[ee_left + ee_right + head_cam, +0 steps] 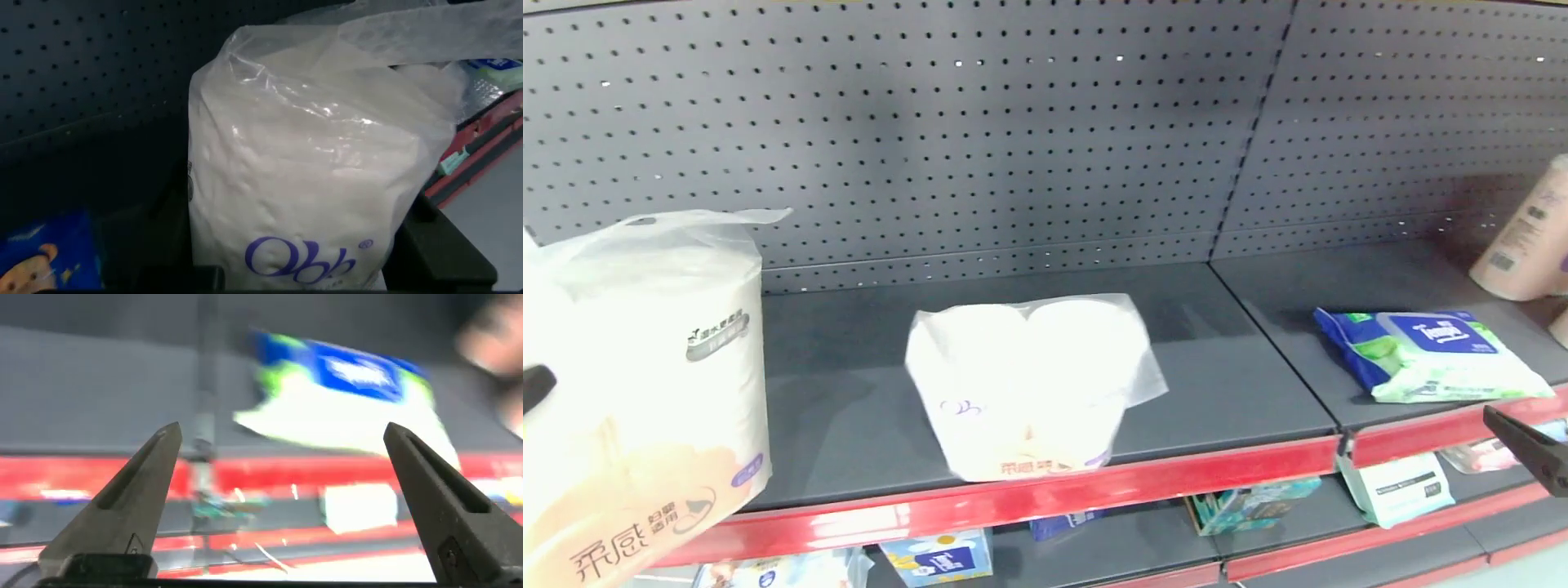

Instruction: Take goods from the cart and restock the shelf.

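Dark grey metal shelf point(849, 392) with red front lip, pegboard behind. Large white toilet-roll pack in clear wrap point(645, 367) is pinched between the left gripper point(302, 253) fingers, seemingly short of the lip. Similar white roll pack point(1025, 384) stands on the shelf beyond them. Blue-green wipes packet point(1429, 351) lies ahead of the right gripper point(282, 449), fingers spread, empty. Best: lift the held pack's base over the lip, set it upright beside the standing pack, then release.
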Tool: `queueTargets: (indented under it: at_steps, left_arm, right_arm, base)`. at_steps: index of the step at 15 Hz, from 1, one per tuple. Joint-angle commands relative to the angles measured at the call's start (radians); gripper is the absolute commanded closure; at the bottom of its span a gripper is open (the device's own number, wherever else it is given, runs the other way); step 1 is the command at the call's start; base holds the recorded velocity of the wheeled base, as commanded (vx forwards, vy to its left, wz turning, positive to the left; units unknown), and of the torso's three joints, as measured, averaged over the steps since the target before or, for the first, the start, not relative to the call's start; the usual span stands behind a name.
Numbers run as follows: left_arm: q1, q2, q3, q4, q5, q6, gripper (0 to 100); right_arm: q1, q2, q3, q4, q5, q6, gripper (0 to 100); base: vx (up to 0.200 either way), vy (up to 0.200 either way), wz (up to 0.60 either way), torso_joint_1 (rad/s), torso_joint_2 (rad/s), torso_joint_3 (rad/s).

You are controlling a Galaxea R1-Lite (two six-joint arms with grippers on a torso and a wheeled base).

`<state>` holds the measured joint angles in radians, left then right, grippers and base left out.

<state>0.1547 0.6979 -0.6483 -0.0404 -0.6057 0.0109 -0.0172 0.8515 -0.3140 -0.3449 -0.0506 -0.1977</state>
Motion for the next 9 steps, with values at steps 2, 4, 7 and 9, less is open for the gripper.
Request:
queueTargets:
  at_steps: [2,4,7,9]
  left_arm:
    - [0.0,0.003,-0.001,0.001,0.001,0.0,100]
    - [0.002,0.003,0.002,0.001,0.006,0.0,100]
    - [0.002,0.002,0.002,0.001,0.006,-0.002,100]
    - [0.002,0.0,0.006,0.002,0.006,-0.002,100]
  right_arm:
    - [0.0,0.008,0.001,-0.003,0.0,0.007,0]
    - [-0.001,-0.015,0.038,-0.005,0.0,0.009,0]
    - [0.002,-0.057,0.09,-0.005,0.002,0.009,0]
    - [0.005,-0.057,0.09,-0.005,0.002,0.007,0]
  base:
    - [0.0,0.0,-0.3,0.001,0.0,0.004]
    - [0.0,0.0,0.0,0.0,0.0,0.0]
    - [0.0,0.0,0.0,0.0,0.0,0.0]
    - [0.0,0.0,0.0,0.0,0.0,0.0]
